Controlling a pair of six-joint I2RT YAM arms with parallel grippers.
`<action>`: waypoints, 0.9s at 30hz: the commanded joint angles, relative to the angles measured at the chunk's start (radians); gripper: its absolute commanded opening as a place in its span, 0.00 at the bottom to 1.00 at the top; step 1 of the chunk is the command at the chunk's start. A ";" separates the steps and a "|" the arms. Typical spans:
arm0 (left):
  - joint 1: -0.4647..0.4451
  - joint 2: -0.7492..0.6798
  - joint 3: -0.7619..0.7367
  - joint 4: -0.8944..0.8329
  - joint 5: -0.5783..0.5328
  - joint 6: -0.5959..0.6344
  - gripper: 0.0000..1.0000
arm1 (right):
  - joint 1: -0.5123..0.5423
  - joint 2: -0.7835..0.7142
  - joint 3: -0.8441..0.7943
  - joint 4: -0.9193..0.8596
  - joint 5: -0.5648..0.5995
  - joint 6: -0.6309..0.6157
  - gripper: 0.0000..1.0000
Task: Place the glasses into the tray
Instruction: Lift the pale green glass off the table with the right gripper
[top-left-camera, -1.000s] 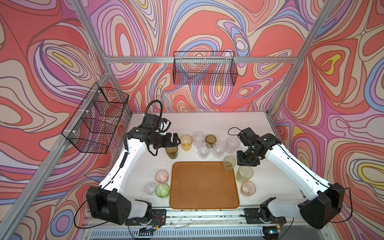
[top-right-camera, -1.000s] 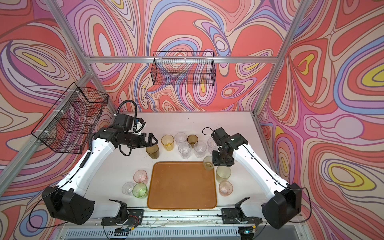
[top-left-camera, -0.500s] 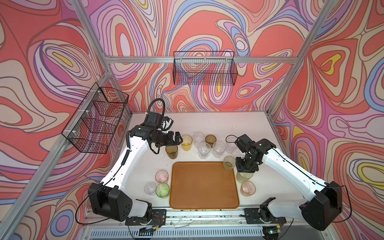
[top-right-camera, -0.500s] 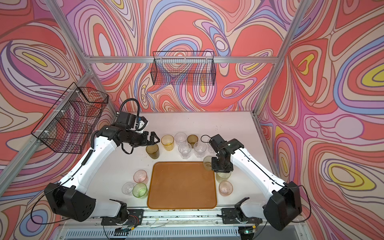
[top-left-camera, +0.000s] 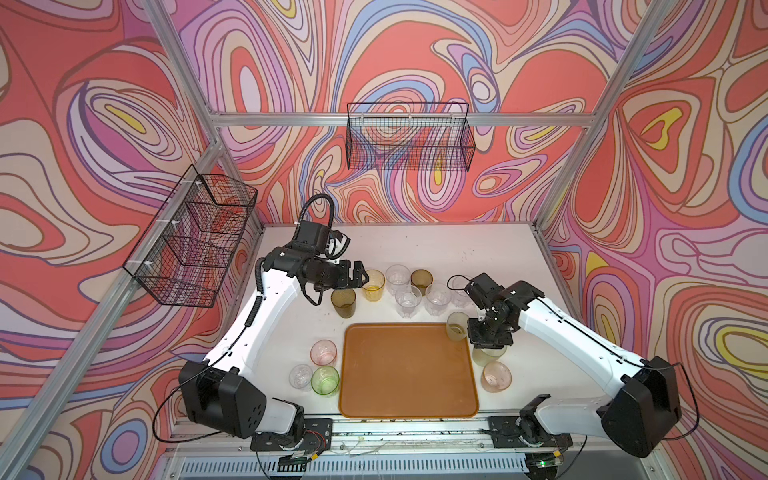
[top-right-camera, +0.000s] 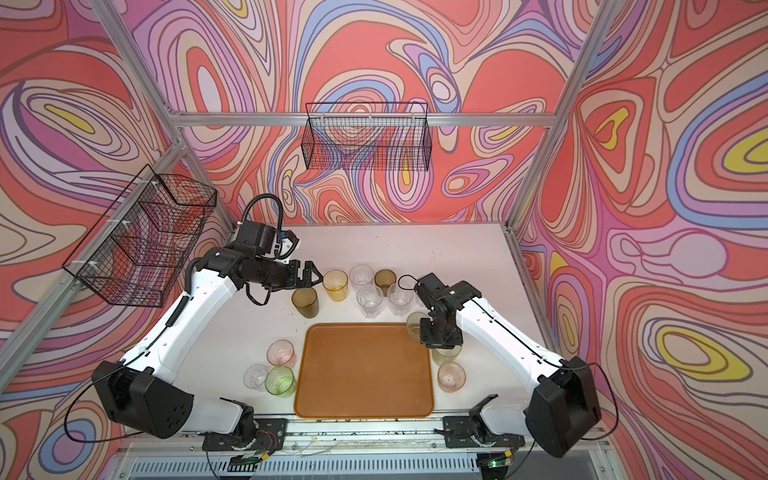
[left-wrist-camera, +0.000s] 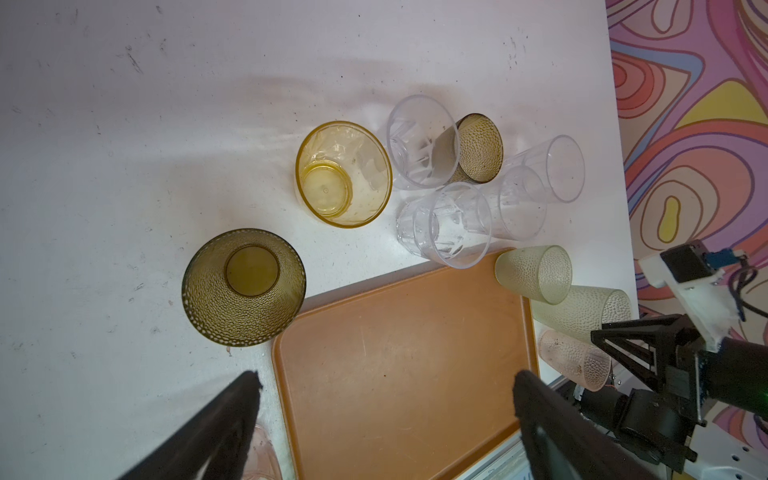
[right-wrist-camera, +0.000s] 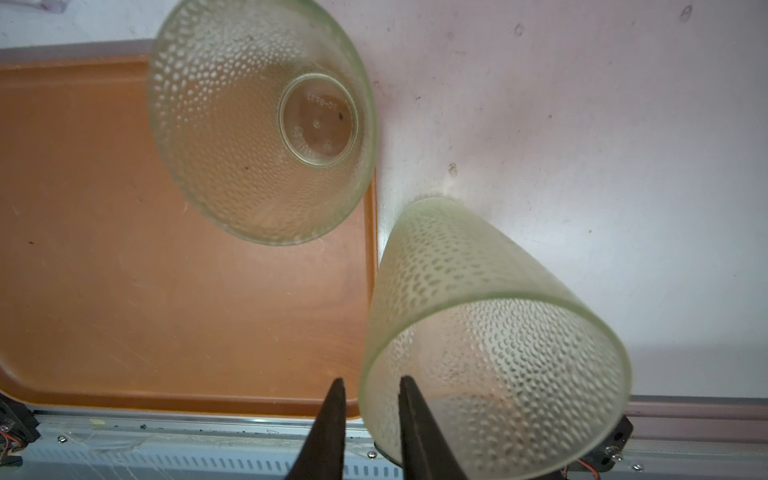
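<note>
Orange-brown tray (top-left-camera: 407, 374) on the near side of the table (top-left-camera: 415, 249), and just one pale frosted green glass (top-left-camera: 457, 326) stands in it, far right corner. Right fingers (right-wrist-camera: 332, 424) are narrowed astride the rim of a second dimpled green glass (right-wrist-camera: 498, 353) just outside the tray's right edge; pinching or not, can't tell. Left fingers (left-wrist-camera: 224, 419) are spread wide beside the amber glass (top-left-camera: 372, 284)

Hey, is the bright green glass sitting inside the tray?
No, in a top view the bright green glass stands outside the tray, beside its left rim.
</note>
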 joint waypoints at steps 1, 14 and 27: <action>-0.009 0.012 0.028 -0.013 0.001 -0.008 0.97 | 0.011 0.011 -0.014 0.009 0.016 0.011 0.20; -0.015 0.018 0.032 -0.018 -0.004 -0.006 0.97 | 0.022 0.018 0.008 -0.014 0.044 0.009 0.07; -0.014 0.003 0.012 -0.011 -0.010 -0.004 0.97 | 0.025 0.019 0.083 -0.083 0.079 0.002 0.00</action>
